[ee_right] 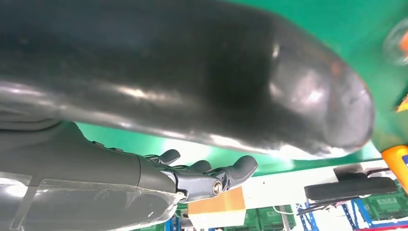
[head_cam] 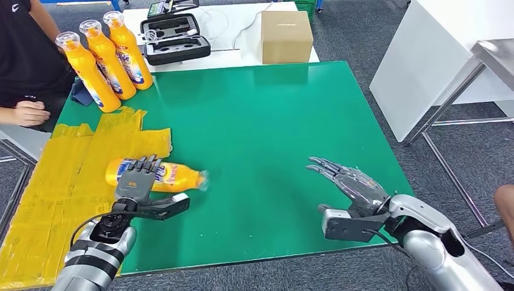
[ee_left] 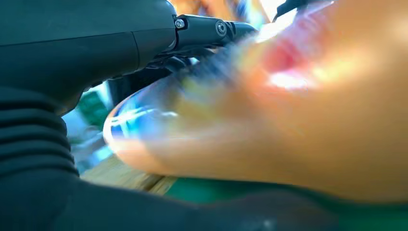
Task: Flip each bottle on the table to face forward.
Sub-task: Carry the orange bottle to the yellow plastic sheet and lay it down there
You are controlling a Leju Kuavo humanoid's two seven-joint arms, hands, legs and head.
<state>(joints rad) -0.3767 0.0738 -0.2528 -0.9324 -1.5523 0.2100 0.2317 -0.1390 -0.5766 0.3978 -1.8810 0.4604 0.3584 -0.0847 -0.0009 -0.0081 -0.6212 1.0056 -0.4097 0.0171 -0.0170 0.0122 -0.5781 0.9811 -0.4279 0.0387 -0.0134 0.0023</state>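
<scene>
A: Orange plastic is seen lying on its side on the green worktop (head_cam: 273,121): one bottle (head_cam: 176,176), cap end turned away from the yellow sheets (head_cam: 66,182), its base end at the edge of those sheets.

B: And is it held?

A: It is not gripped by the open left hand (head_cam: 138,182); the dark fingers (head_cam: 142,165) are laid over the labelled middle, and the thumb is stretched out on the robot's side of the bottle. In the left wrist view the bottle is blurred, close against the hand.

B: What is found beyond the bottle?

A: Three bottles (head_cam: 106,57) are stood upright in a row at the worktop's far corner, farther from the robot than the lying bottle, touching or nearly so. A person's hand (head_cam: 27,113) is rested beside that corner. Past the far edge, a black case (head_cam: 174,39) and a cardboard box (head_cam: 286,36) are set on a white surface.

B: And to the right of the bottle?

A: The right hand (head_cam: 351,188) is held over the worktop, well apart from the bottle, fingers (head_cam: 327,170) spread wide, nothing grasped.
</scene>
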